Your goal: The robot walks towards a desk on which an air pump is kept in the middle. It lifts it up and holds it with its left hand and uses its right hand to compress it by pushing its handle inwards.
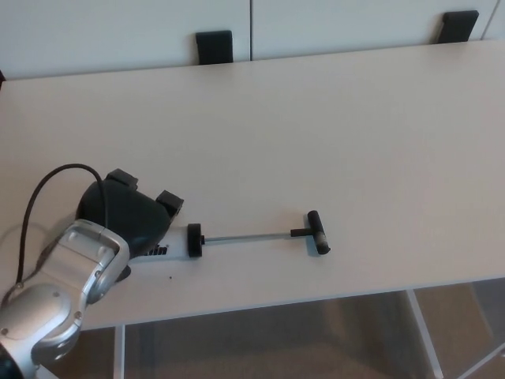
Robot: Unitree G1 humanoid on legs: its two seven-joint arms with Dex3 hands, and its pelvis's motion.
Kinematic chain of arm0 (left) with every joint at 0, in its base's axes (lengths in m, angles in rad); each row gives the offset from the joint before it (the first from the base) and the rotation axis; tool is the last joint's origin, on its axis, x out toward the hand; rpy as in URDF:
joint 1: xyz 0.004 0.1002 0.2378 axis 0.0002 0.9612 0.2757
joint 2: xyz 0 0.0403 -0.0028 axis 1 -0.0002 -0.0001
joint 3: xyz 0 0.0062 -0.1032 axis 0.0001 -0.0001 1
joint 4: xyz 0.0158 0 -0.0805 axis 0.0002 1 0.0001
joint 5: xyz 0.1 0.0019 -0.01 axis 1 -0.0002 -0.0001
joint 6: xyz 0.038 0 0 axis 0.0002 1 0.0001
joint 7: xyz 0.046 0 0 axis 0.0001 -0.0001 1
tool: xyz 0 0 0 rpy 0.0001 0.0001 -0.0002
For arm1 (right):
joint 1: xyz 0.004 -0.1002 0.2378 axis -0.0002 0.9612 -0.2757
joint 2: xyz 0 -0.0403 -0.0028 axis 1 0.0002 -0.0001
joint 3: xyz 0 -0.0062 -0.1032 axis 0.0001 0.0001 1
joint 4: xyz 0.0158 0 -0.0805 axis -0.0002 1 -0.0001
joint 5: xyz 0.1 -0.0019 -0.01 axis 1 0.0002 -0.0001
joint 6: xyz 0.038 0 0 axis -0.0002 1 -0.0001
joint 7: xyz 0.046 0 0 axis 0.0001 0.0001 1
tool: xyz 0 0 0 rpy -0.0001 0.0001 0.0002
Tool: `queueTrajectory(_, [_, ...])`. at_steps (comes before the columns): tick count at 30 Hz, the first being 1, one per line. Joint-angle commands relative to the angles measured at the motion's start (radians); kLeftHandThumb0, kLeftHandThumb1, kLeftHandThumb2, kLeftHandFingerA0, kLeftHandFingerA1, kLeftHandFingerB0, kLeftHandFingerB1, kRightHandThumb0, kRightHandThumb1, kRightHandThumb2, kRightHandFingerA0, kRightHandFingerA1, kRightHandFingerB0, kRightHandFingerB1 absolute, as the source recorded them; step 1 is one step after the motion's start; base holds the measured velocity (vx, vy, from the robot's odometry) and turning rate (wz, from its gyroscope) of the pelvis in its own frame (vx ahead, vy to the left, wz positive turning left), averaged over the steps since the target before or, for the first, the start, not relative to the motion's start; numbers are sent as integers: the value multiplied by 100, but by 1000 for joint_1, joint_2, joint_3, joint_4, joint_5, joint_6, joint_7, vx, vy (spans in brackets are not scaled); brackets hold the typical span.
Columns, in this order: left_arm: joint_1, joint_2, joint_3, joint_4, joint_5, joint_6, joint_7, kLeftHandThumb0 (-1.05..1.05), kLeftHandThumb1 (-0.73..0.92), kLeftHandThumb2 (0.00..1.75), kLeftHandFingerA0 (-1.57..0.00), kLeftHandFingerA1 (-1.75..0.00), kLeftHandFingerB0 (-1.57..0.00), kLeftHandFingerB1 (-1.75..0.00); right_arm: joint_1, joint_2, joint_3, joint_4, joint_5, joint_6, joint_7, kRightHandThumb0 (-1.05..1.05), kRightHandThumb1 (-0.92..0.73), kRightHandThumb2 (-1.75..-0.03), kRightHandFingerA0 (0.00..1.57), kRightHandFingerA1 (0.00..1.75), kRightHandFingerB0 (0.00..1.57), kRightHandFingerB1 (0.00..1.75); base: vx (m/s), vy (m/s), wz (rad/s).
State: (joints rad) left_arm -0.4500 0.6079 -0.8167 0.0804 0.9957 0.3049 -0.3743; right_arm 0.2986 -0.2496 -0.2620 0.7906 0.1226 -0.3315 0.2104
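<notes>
Currently noted: air pump [237, 237] lying flat on desk [331, 126] toward the 7 o'clock edge, rod fully drawn out, handle [318, 231] at the 3 o'clock end. Left hand [130, 217] draped over the barrel; whether clamped or loose cannot be told. Right hand absent from view. Recommended: wrap barrel squarely, confirm firm hold, lift level to avoid rod swing.

One air pump [237, 238] lay on one desk [316, 126], with one T-shaped handle [317, 231] at the end of its single drawn-out rod [246, 236]. One robot hand [130, 217] was in view, with one black cable [43, 193] looping behind it. Two black blocks [214, 46] stood at the desk's far edge
</notes>
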Motion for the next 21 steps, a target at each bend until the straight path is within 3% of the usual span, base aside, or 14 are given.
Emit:
queueTrajectory(1, [37, -19, 9, 19, 31, -29, -31, -50, 45, 67, -34, -43, -13, -34, 3, -22, -3, -6, -5, 3, 0, -33, -58, -57, 79, 52, 49, 41, 0, 0, 0])
queueTrajectory(3, [42, -26, 13, 21, 29, -32, -41, -50, 45, 67, -34, -43, -13, -34, 1, -20, -6, 1, 1, 2, 5, -33, -58, -57, 79, 52, 49, 41, 0, 0, 0])
queueTrajectory(4, [46, -33, 17, 24, 21, -36, -39, -47, 56, 57, -55, -39, -20, -28, -2, -19, -7, 7, 3, 3, 6, -31, -61, -57, 79, 52, 50, 41, 0, 0, 0])
queueTrajectory(5, [46, -33, 17, 24, 21, -36, -39, -47, 56, 57, -55, -39, -20, -28, -2, -19, -7, 7, 3, 3, 6, -31, -61, -57, 79, 52, 50, 41, 0, 0, 0])
queueTrajectory(6, [49, -45, 34, 35, -35, -65, -53, -24, 56, 98, -63, -69, -11, -46, -3, -17, -7, 9, 3, 1, 5, -33, -59, -57, 79, 52, 51, 41, 0, 0, 0])
queueTrajectory(7, [52, -55, 48, 43, -75, -88, -65, -24, 56, 98, -63, -69, -11, -46, -4, -15, -7, 11, 3, -1, 4, -33, -59, -57, 79, 52, 51, 41, 0, 0, 0])
queueTrajectory(8, [57, -67, 66, 53, -120, -110, -78, -18, 73, 61, -66, -111, -31, -32, -1, -15, -6, 4, 4, 2, 5, -33, -60, -57, 77, 52, 49, 41, 0, 0, 0])
queueTrajectory(13, [63, -83, 100, 92, -185, -187, -89, -8, 66, 60, -67, -99, -35, -34, -2, -14, -2, -11, -3, 12, -4, -34, -60, -57, 79, 51, 50, 41, 0, 0, 0])
queueTrajectory(14, [60, -87, 105, 102, -201, -195, -112, -4, 67, 60, -49, -43, -44, -37, -3, -14, -2, -14, -1, 15, -2, -33, -59, -57, 78, 51, 51, 41, 0, 0, 0])
queueTrajectory(15, [57, -90, 110, 109, -211, -198, -129, -4, 67, 60, -49, -43, -44, -37, -3, -15, -3, -16, 1, 16, 0, -33, -59, -57, 78, 51, 51, 41, 0, 0, 0])
queueTrajectory(16, [52, -91, 107, 118, -210, -209, -131, -10, 61, 57, -71, -54, -67, -48, 0, -15, -4, -26, 3, 23, 0, -33, -59, -57, 79, 51, 52, 41, 0, 0, 0])
queueTrajectory(20, [48, -88, 108, 137, -202, -246, -108, -10, 61, 57, -66, -60, -67, -53, 3, -22, 3, -40, -12, 21, -8, -35, -57, -57, 79, 51, 54, 42, 0, 0, 0])
queueTrajectory(21, [50, -85, 114, 141, -205, -258, -97, -12, 70, 61, -58, -126, -58, -82, 11, -19, 5, -63, -11, 19, -5, -38, -56, -55, 82, 51, 58, 43, 0, 0, 0])
